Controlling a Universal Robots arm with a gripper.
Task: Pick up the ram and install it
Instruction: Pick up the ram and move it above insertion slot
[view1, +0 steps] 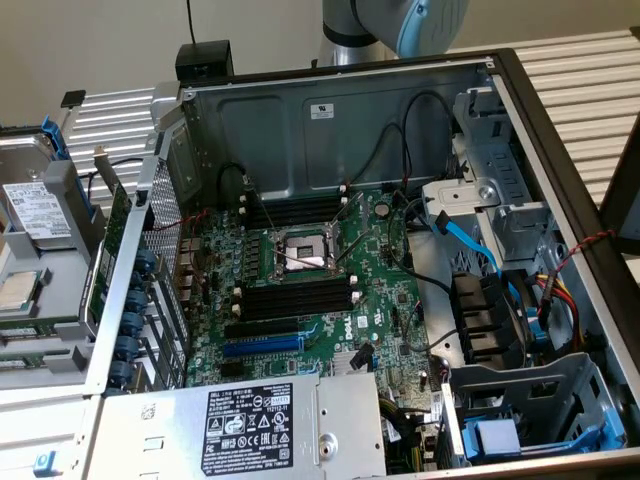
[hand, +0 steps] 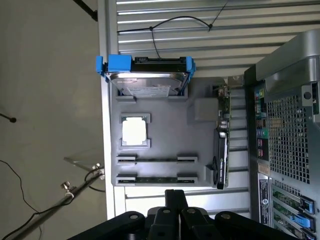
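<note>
Here the ram (hand: 156, 179) lies in the gray tray (hand: 165, 135), in the holder at the tray's edge nearest the gripper (hand: 176, 197), thin and hard to make out. The gripper, partly cut off, looks pressed together, holding nothing.

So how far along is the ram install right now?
Nothing looks done: the memory slots in the case appear empty. The gripper hangs over the gray tray, nearest the ram, which sits in its holder beside a second stick. Pickup and installation are both left to do.
</note>
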